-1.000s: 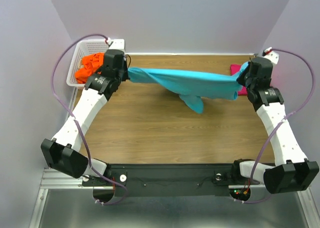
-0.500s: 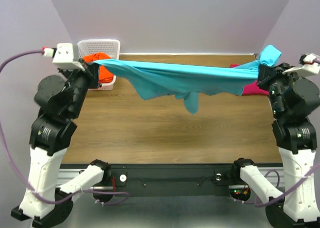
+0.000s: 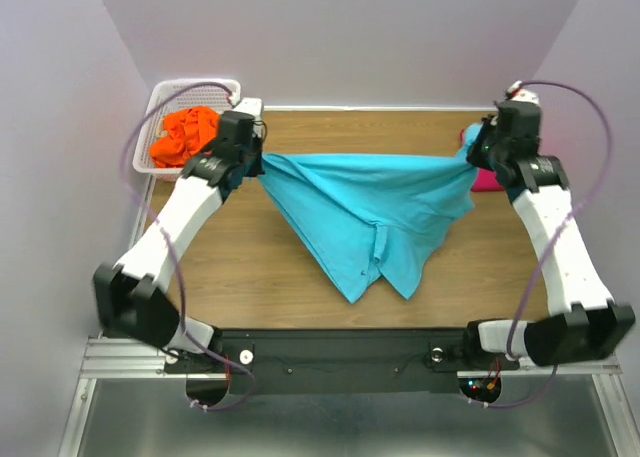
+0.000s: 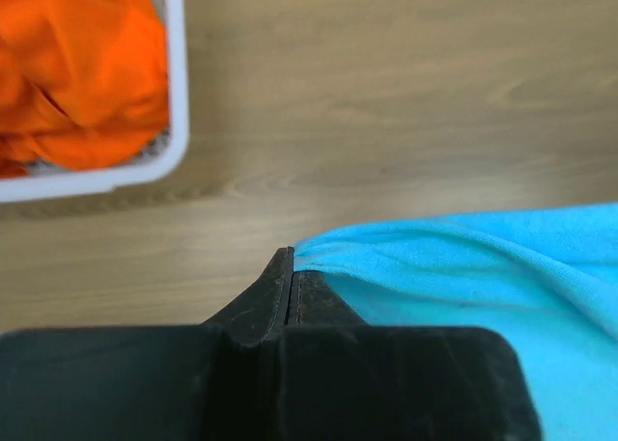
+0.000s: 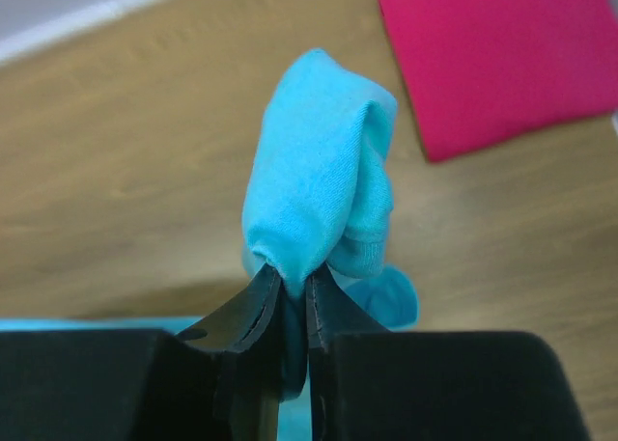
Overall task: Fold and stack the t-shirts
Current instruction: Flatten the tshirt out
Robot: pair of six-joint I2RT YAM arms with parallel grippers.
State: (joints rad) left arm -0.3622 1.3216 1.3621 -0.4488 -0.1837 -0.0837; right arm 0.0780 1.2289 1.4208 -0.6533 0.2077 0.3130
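At the near side of the wooden table (image 3: 250, 267), the pointed lower end of the turquoise-blue t-shirt (image 3: 370, 212) is seen first. From there the cloth is spread wider toward the far side, in a rough triangle over the middle of the table. Its two far corners are drawn well apart. The left corner is pinched by the left gripper (image 4: 292, 267), whose fingers are clenched tight on a thin edge of the cloth. The right corner is clamped in the right gripper (image 5: 290, 282), and a bunched fold of cloth is pushed out beyond the fingertips. Between the two grippers the upper edge is pulled nearly straight. Farther off, a magenta-pink t-shirt (image 5: 492, 55) is laid flat on the wood, with straight edges, just behind the right gripper. At the far left corner, the bright orange t-shirt (image 3: 185, 134) is heaped, crumpled, inside a white lattice basket (image 3: 195, 81).
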